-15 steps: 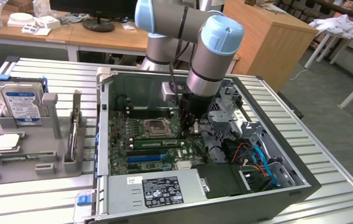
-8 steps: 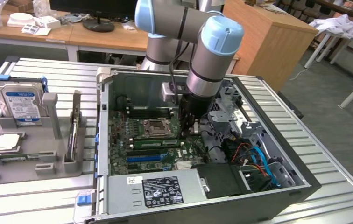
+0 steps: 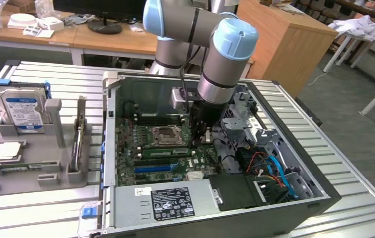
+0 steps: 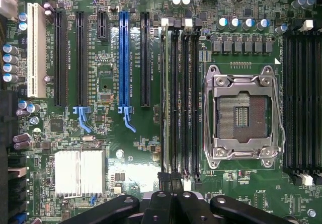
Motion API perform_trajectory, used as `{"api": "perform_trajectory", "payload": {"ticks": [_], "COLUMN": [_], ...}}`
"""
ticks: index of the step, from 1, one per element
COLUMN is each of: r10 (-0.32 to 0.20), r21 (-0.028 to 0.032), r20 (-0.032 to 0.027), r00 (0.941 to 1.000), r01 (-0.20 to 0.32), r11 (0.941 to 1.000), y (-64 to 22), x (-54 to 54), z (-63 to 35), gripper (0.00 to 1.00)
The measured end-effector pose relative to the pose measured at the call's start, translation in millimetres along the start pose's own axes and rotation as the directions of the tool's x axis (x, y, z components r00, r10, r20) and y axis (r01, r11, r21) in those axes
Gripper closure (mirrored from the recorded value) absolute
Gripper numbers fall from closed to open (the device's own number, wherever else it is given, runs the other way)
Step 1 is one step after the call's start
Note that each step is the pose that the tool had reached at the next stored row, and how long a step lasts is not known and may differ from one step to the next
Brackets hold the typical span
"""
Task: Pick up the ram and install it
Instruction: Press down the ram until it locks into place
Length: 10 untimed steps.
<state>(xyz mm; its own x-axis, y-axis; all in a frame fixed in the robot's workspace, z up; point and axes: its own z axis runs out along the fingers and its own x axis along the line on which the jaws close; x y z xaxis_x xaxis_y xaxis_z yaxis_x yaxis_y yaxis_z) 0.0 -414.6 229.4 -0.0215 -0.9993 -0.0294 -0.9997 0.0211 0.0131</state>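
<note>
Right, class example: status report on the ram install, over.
Gripper shut, at the end of black memory slots. Long thin green ram stick standing in slot farthest from silver processor socket. Nothing blocking.

The ram (image 3: 165,150) (image 4: 164,98) is a long, thin green stick standing on edge in a memory slot on the motherboard (image 3: 149,171). In the exterior view it lies at about six o'clock from the processor socket (image 3: 164,135). It runs level from nine to three o'clock, in the slot farthest from the socket in its bank.
</note>
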Motion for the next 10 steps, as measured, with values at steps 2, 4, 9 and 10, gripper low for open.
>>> {"api": "perform_trajectory", "payload": {"ticks": [2,4,9,10], "r10": [0.000,0.000,0.000,0.000], "r21": [0.0000,0.0001,0.0001,0.0001], "r20": [0.0001,0.0004,0.0003,0.0002], "r00": [1.0000,1.0000,1.0000,1.0000], "r01": [0.000,0.000,0.000,0.000], "r11": [1.0000,1.0000,1.0000,1.0000], "y": [0.0,0.0,0.0,0.0], "x": [0.0,0.0,-0.4,-0.8], "z": [0.1,0.6,0.7,0.7], "gripper": [0.90,0.90,0.90,0.90]}}
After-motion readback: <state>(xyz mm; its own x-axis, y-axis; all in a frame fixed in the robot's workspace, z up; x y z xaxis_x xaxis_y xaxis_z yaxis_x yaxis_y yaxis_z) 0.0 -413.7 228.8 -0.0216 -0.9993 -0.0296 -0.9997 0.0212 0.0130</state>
